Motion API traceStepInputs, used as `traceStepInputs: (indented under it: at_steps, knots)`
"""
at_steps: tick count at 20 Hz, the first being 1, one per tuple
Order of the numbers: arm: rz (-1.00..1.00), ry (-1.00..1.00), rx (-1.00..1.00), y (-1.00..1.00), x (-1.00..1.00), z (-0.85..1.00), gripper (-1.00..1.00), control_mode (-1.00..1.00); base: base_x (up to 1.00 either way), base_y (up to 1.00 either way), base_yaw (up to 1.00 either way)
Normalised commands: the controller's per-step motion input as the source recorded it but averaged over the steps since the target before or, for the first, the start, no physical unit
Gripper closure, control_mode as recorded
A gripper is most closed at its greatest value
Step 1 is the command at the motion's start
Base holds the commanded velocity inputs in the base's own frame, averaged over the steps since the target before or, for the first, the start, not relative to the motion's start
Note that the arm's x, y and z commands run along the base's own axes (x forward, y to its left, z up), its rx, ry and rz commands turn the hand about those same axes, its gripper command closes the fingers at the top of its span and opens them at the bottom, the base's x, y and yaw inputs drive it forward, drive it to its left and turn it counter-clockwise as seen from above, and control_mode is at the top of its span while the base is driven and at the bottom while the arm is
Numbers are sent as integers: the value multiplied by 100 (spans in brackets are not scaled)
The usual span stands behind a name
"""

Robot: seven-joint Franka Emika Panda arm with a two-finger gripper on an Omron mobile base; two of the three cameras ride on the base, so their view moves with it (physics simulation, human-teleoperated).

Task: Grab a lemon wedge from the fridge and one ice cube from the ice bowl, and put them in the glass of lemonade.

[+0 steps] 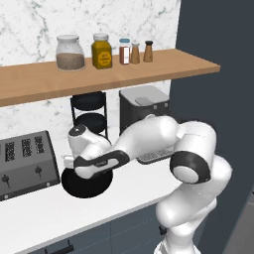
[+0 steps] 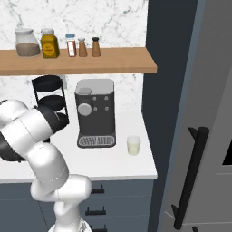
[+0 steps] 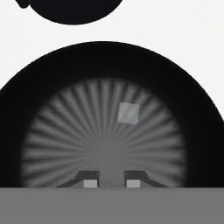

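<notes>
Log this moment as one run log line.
phase: over ice bowl | gripper: narrow gap, nothing visibly held | ice cube: in bowl | glass: on counter by coffee machine

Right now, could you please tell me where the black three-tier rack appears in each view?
Left base view: the rack stands at centre, behind the ice bowl.
Right base view: the rack is upper left, under the shelf.
Hand view: probably the dark round shape at the top edge.
Shared landmark: the coffee machine, just right of it in both base views.
</notes>
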Motion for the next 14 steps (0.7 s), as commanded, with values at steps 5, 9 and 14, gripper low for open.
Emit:
traceStepInputs:
  at_steps: [5,9,14]
  knots:
    - [-9,-4,0,-66,-34,34,100,-100,0,0,0]
    - [-11,-5,0,-75,-29,43,100,-100,0,0,0]
    - [-12,-9,0,-89,-29,43,100,-100,0,0,0]
